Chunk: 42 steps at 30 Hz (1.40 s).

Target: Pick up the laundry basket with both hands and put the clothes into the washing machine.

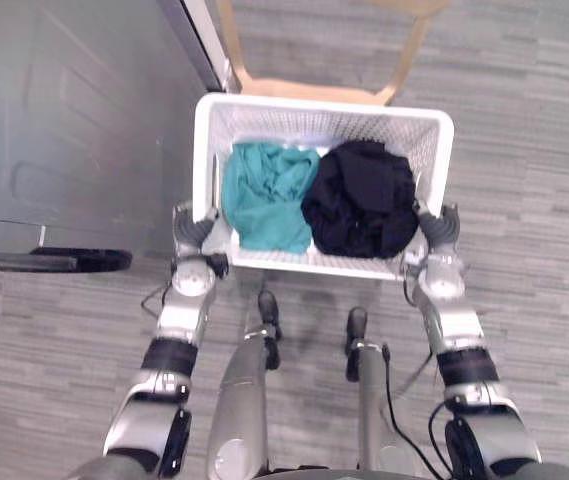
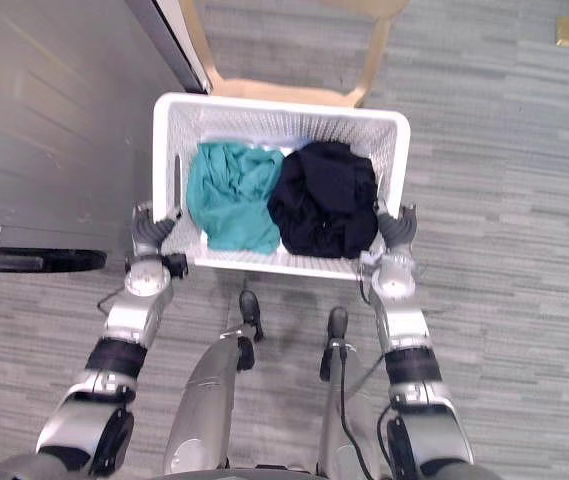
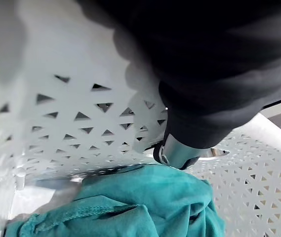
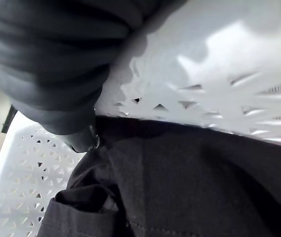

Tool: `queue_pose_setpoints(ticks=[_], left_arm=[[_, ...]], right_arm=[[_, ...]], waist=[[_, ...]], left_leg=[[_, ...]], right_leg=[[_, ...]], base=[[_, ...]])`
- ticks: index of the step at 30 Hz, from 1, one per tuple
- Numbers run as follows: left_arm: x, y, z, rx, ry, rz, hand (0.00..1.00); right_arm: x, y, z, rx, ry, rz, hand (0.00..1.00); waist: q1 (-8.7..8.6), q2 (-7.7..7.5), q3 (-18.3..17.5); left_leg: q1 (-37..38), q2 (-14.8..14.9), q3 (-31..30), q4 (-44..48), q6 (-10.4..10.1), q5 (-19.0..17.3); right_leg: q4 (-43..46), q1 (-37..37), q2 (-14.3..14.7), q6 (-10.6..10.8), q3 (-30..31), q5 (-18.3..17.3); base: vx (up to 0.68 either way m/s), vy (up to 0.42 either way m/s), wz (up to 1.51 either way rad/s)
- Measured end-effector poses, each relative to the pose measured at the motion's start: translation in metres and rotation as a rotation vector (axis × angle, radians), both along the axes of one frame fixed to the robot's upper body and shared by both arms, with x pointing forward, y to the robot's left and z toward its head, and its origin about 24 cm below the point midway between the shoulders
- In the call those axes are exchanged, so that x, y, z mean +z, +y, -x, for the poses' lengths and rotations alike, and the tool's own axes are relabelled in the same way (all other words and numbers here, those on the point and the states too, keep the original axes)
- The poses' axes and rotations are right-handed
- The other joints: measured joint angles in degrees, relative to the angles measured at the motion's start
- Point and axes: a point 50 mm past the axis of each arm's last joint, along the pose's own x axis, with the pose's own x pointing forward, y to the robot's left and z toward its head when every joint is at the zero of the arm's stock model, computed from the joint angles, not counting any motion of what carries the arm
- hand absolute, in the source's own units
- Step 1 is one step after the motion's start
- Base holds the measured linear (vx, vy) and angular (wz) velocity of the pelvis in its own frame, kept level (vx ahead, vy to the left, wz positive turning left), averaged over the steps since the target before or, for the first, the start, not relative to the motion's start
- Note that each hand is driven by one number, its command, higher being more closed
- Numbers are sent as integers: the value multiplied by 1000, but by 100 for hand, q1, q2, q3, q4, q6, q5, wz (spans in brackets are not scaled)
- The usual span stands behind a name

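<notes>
The main risk is a slip. The basket (image 1: 264,125) hangs between two hands that each catch just a narrow bit of an end wall, so if one side tips or loosens, it could swing down and spill. The load is uneven too: the teal garment (image 1: 264,195) lies just inside the left hand (image 1: 192,230), and the bulkier black garment (image 1: 362,200) is heaped against the wall the right hand (image 1: 441,228) holds, though it stays below the rim there. A jolt could still send that one over the edge. A wooden chair (image 1: 314,92) stands right past the basket's far side, and the corner of a grey cabinet (image 1: 74,120) sits near the far corner on the left hand's side. A careless turn could knock against either.

As for the grip, the left thumb (image 3: 177,153) reaches over inside the perforated wall, just above the teal cloth. The right thumb (image 4: 83,140) does the same, touching the black cloth. The other fingers are hidden outside the walls, so I judge that each hand pinches its wall between thumb and fingers. The basket spans the gap between the two hands, with the clothes inside it.
</notes>
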Motion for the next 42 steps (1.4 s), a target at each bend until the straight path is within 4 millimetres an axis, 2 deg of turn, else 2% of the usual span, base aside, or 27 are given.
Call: queue_pose_setpoints(ticks=[7, 9, 13, 19, 24, 26, 30, 32, 34, 35, 38, 39, 41, 42], left_arm=[[20, 14, -9, 55, -54, 59, 0], [14, 18, -9, 76, -30, 65, 0], [4, 25, -4, 113, -3, 70, 0], [-6, 33, 16, 132, -41, 65, 0], [-25, 38, 43, 145, -49, 80, 0], [-46, 35, 61, 145, -4, 108, 0], [-90, 33, 96, 148, 123, 165, 0], [-121, 35, 123, 154, 233, 190, 0], [-142, 34, 139, 153, 320, 207, 0], [-166, 33, 156, 142, 434, 217, 0], [-200, 29, 183, 130, 603, 243, 0], [-218, 26, 196, 115, 708, 239, 0], [-231, 23, 207, 95, 788, 231, 0], [-241, 20, 216, 75, 856, 220, 0]], right_arm=[[16, 10, -8, 50, -45, -53, 0], [16, 17, -8, 74, -63, -65, 0], [4, 14, -3, 66, -35, -65, 0], [0, -2, 28, 30, -132, -89, 0], [-8, -30, 58, -69, -177, -92, 0], [-23, -39, 76, -105, -141, -75, 0], [-52, -47, 101, -112, -34, -28, 0], [-74, -53, 117, -114, 60, -23, 0], [-92, -58, 128, -132, 137, -28, 0], [-115, -59, 136, -136, 232, -45, 0], [-155, -57, 151, -135, 401, -88, 0], [-181, -55, 160, -134, 521, -115, 0], [-202, -52, 171, -127, 627, -140, 0], [-220, -50, 182, -116, 725, -142, 0]], waist=[[12, 0, 6], [10, -1, 6], [14, -1, 6], [6, -1, 6], [16, -3, 7], [16, -5, 6], [18, -29, -25], [14, -21, -219], [33, -49, -321], [50, -69, -480], [45, -75, -883], [47, -75, -1066], [50, -54, -1161], [42, -43, -1180]], left_leg=[[-16, 68, -67, -172, -174, 183], [109, 78, -64, -360, -198, 272], [272, 104, -72, -413, -214, 283], [417, 96, -68, -594, -214, 283], [668, 85, -71, -603, -214, 273], [918, 76, -83, -609, -191, 246], [1407, 49, -78, -734, -177, 137], [1554, 57, -67, -813, -180, 134], [1780, 43, -53, -906, -171, 152], [2041, 8, -54, -976, -177, 176], [2253, -42, -72, -1072, -181, 173], [2381, -57, -97, -1147, -182, 174], [2509, -84, -150, -1206, -183, 175], [2677, -122, -217, -1247, -194, 167]], right_leg=[[-63, -7, 88, -141, -97, 104], [-133, 61, 117, -164, -106, 147], [-212, 239, 154, -164, -107, 147], [-233, 310, 173, -165, -105, 143], [-236, 586, 163, -170, -131, 85], [-233, 875, 145, -163, -202, 13], [-249, 1359, 101, -189, -286, -201], [-347, 1539, 95, -192, -407, -229], [-399, 1756, 89, -141, -418, -227], [-426, 2014, 67, -106, -442, -264], [-532, 2268, 16, -85, -558, -323], [-630, 2427, 14, -81, -614, -326], [-717, 2606, 2, -71, -689, -332], [-737, 2806, -28, -43, -750, -373]], base=[[37, -43, 4], [11, -47, 0], [4, -31, -1], [-18, -12, 0], [-26, -22, 4], [-2, -21, 13], [7, -38, 13], [42, -41, 18], [122, -31, 11], [107, -24, 5], [139, -17, 13], [121, -8, 14], [79, -5, 19], [62, 0, 23]])
